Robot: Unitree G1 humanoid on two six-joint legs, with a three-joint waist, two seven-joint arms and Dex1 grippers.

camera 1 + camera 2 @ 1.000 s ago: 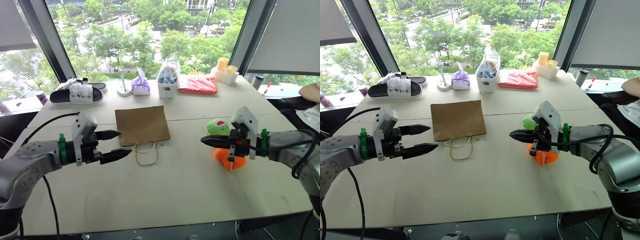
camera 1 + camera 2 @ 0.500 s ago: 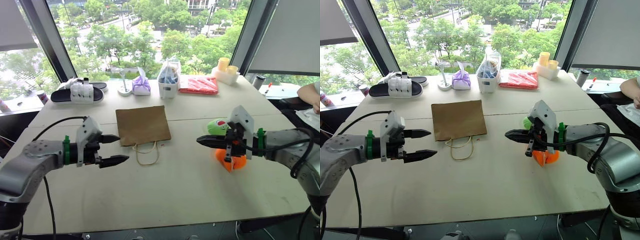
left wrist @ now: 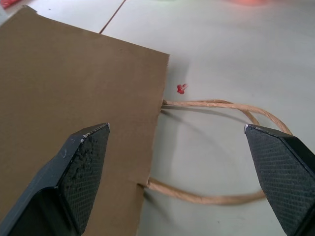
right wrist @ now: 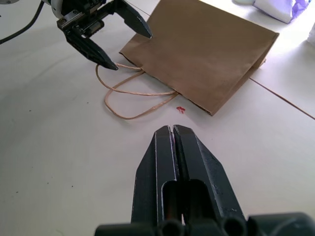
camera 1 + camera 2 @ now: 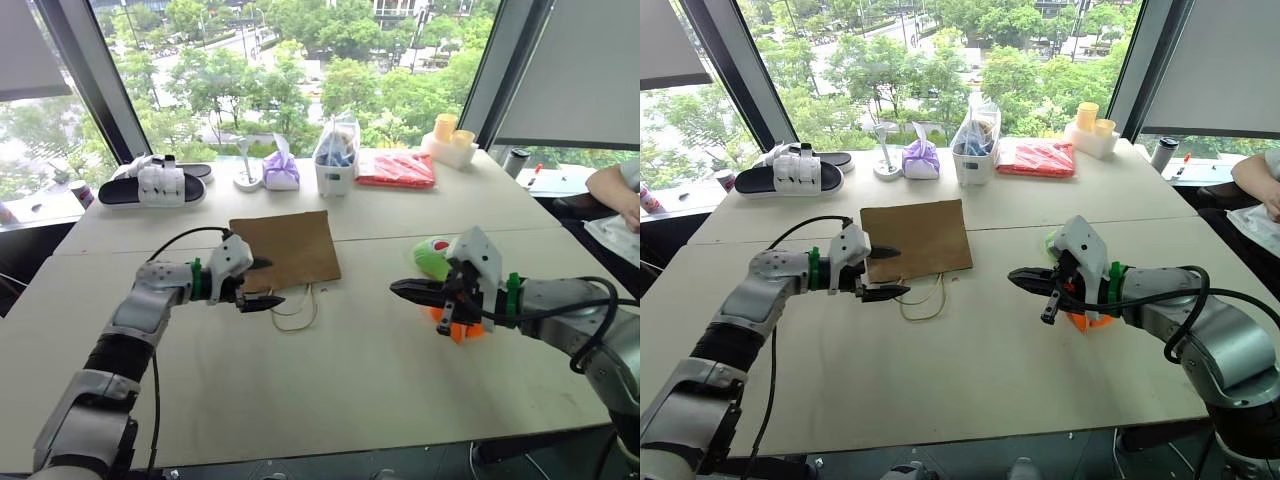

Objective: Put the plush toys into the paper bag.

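Note:
The brown paper bag (image 5: 285, 250) lies flat on the table, its cord handles (image 5: 295, 308) trailing toward me. My left gripper (image 5: 268, 282) is open at the bag's near left corner; in the left wrist view one finger is over the bag (image 3: 74, 83) and the other beyond the handles (image 3: 216, 105). My right gripper (image 5: 400, 287) hovers shut and empty, pointing left toward the bag. Just behind it sit the plush toys, the green one (image 5: 432, 256) and the orange one (image 5: 450, 325), partly hidden by the hand.
Along the window side stand black-and-white slippers (image 5: 155, 185), a purple pouch (image 5: 281, 172), a white tub with a clear plastic bag (image 5: 336, 160), a red packet (image 5: 397, 170) and yellow cups (image 5: 447, 135). A person's arm (image 5: 615, 185) rests at the table's far right.
My left gripper has moved forward and down, from over bare table to the bag's handle edge, staying open. The right gripper has kept its place, shut.

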